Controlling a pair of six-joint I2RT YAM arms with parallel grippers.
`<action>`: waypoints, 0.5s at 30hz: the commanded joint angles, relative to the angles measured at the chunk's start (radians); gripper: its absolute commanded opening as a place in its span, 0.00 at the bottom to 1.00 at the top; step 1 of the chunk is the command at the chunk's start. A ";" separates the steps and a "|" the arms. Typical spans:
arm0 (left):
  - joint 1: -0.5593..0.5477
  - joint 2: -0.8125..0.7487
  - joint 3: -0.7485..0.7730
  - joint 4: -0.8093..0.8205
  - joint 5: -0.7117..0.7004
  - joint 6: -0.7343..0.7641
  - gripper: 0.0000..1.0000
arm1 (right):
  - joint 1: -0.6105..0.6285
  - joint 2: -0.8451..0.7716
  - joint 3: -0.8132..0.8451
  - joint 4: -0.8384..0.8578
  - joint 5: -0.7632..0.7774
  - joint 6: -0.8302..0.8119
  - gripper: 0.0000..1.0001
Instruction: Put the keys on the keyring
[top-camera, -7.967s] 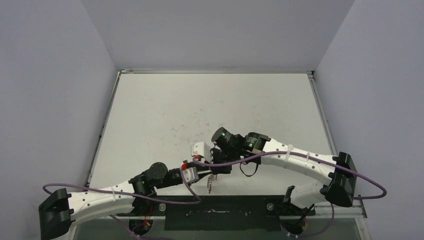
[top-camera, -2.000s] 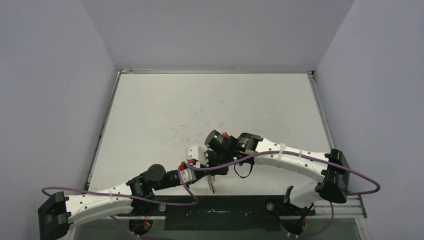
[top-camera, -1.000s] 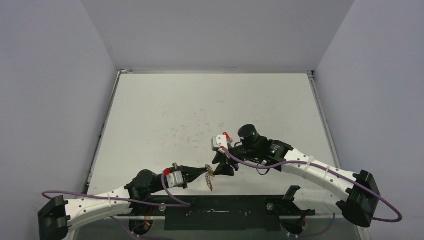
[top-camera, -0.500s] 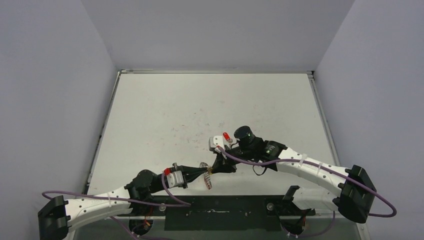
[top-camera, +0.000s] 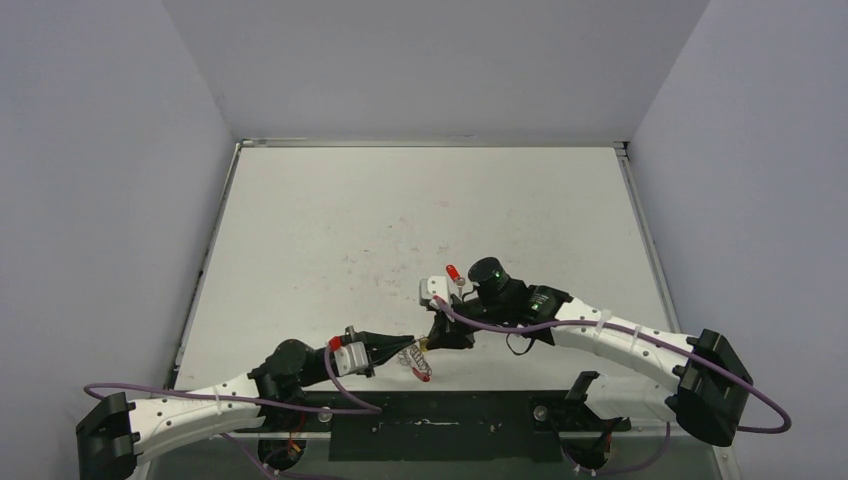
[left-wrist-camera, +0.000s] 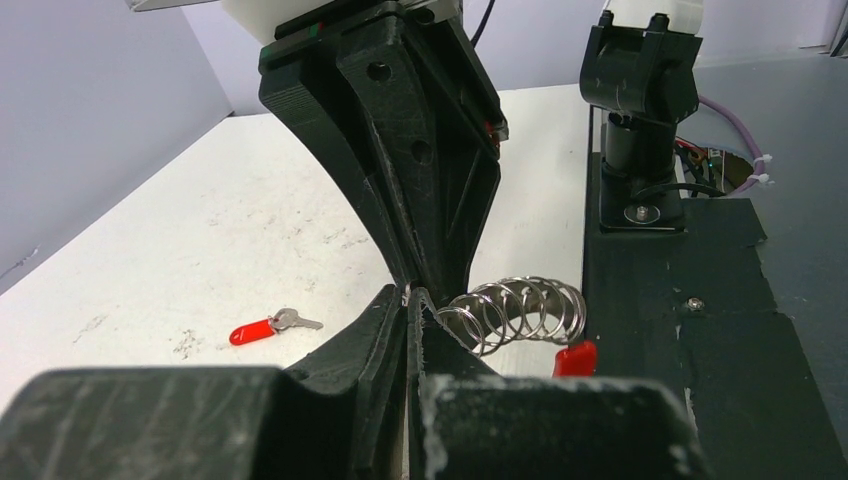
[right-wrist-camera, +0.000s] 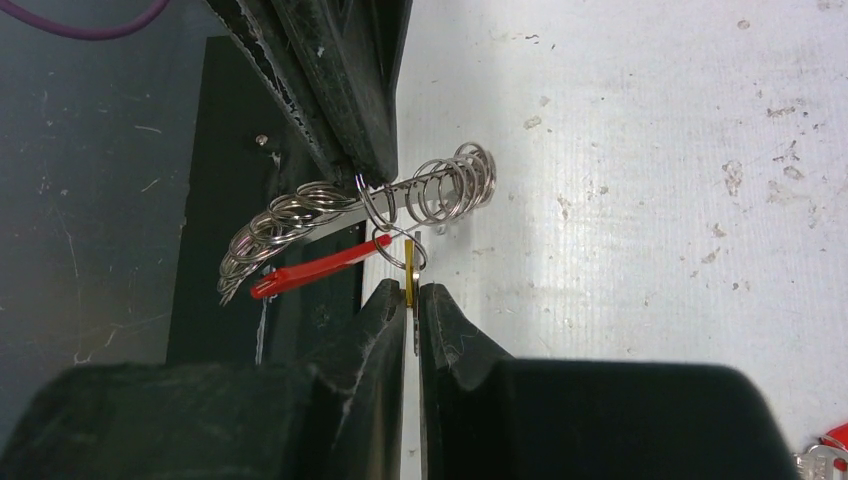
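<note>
My left gripper (top-camera: 404, 347) is shut on one end of the keyring (top-camera: 414, 359), a silvery coiled wire loop with a red sleeve (top-camera: 424, 375). In the left wrist view the coil (left-wrist-camera: 516, 312) fans out right of my shut fingertips (left-wrist-camera: 410, 300). My right gripper (top-camera: 433, 339) faces it tip to tip and is shut on the yellow-headed key (right-wrist-camera: 410, 268), seen edge-on. The key's small ring touches the keyring's wire (right-wrist-camera: 440, 190) next to the red sleeve (right-wrist-camera: 320, 267). The red-headed key (top-camera: 453, 272) lies on the table beyond the right wrist, and it also shows in the left wrist view (left-wrist-camera: 262, 327).
The black base plate (top-camera: 450, 425) runs along the near edge right under the keyring. The right arm's mount post (left-wrist-camera: 640, 120) stands on it. Grey walls enclose the white table (top-camera: 400, 210) on three sides.
Over the last second my right gripper has shut on the yellow key next to the left gripper's tips. The keyring has swung and its red sleeve now hangs lower right.
</note>
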 joint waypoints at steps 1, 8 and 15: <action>-0.004 -0.012 -0.007 0.084 -0.002 0.007 0.00 | 0.006 -0.006 -0.022 0.036 0.023 -0.001 0.00; -0.004 -0.002 -0.007 0.089 -0.001 0.005 0.00 | 0.030 0.026 -0.044 0.101 0.027 0.012 0.00; -0.004 0.003 -0.007 0.074 -0.002 -0.003 0.00 | 0.063 0.046 -0.031 0.120 0.079 0.022 0.00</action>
